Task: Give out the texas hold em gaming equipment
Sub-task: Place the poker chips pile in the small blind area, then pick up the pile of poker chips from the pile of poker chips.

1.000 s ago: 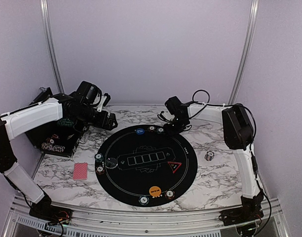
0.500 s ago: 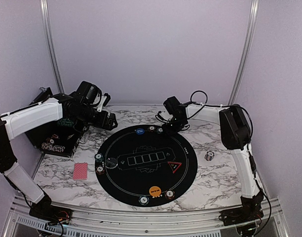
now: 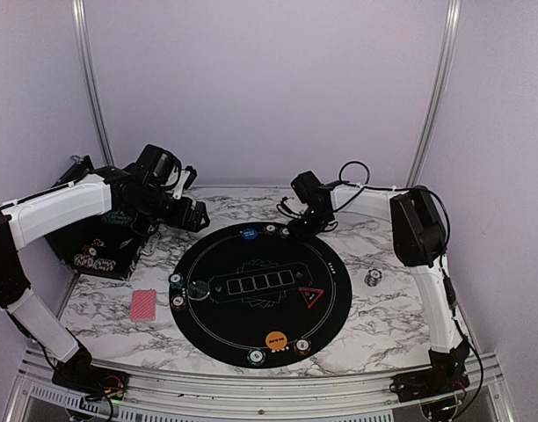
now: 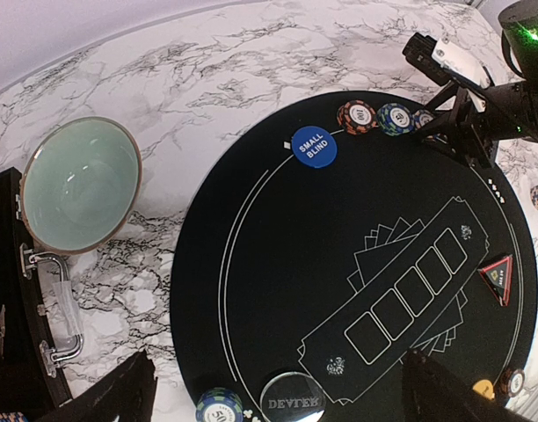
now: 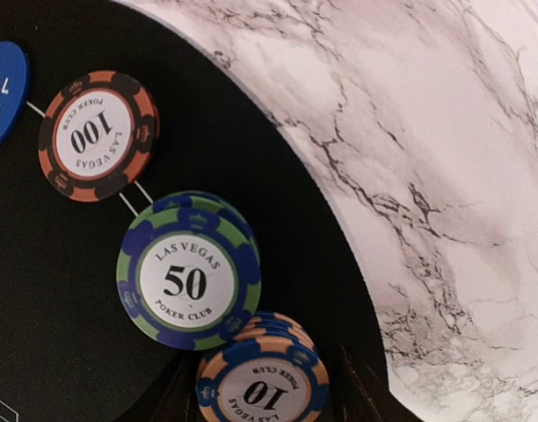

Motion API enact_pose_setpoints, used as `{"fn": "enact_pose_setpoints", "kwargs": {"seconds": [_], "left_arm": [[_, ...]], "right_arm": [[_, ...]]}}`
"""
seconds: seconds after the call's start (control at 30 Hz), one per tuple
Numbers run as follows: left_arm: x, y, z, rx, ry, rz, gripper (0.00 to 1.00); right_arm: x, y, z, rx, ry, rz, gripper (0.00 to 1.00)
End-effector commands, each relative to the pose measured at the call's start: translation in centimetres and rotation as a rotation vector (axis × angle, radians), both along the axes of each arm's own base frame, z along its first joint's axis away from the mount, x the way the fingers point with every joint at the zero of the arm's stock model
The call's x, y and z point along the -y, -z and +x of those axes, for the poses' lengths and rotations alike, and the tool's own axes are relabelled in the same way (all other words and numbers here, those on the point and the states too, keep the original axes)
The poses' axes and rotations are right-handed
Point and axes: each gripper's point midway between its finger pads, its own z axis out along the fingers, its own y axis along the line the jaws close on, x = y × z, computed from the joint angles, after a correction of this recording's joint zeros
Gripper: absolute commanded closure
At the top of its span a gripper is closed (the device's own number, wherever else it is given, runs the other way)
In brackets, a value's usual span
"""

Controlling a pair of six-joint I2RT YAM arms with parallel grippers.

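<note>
Marble nearest us bears the red-backed cards left of the black mat, and at the mat's far rim our right gripper stands parted astride the 10 chip stack, the left gripper spread wide beyond.

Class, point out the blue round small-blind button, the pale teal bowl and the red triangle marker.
Blue round small-blind button (image 4: 314, 147): left wrist view, white lettering.
Pale teal bowl (image 4: 76, 180): left wrist view, inner wall.
Red triangle marker (image 4: 498, 277): left wrist view, centre.
</note>
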Motion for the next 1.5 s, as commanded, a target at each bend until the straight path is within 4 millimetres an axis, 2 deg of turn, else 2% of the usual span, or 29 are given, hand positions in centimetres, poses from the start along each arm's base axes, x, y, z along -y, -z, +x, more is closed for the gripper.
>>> {"fn": "enact_pose_setpoints", "kwargs": {"seconds": [0.0, 0.37, 0.67, 0.87, 1.03, 1.17, 1.47], "left_arm": [[-0.2, 0.2, 0.2, 0.004, 0.003, 0.003, 0.01], [-0.2, 0.1, 0.1, 0.004, 0.003, -0.002, 0.01], [-0.1, -0.1, 0.0, 0.007, 0.005, -0.006, 0.01], [-0.2, -0.3, 0.0, 0.013, 0.002, -0.008, 0.01], [-0.1, -0.3, 0.0, 0.013, 0.003, -0.009, 0.01], [-0.1, -0.2, 0.0, 0.009, 0.002, -0.007, 0.01], [-0.1, 0.1, 0.0, 0.002, 0.004, -0.007, 0.01]], "right_arm": [[0.1, 1.6, -0.4, -0.029, -0.005, -0.037, 0.46], [-0.1, -0.9, -1.1, -0.031, 0.005, 0.010, 0.33], [0.3, -2.7, -3.6, -0.066, 0.028, 0.071, 0.24], [1.4, -5.5, -5.1, -0.043, 0.080, 0.113, 0.23], [3.5, -7.0, -6.2, -0.015, 0.161, 0.084, 0.23], [5.6, -7.2, -7.8, -0.024, 0.226, 0.066, 0.23], [12.1, -8.3, -11.6, -0.043, 0.395, 0.079, 0.25]]}}
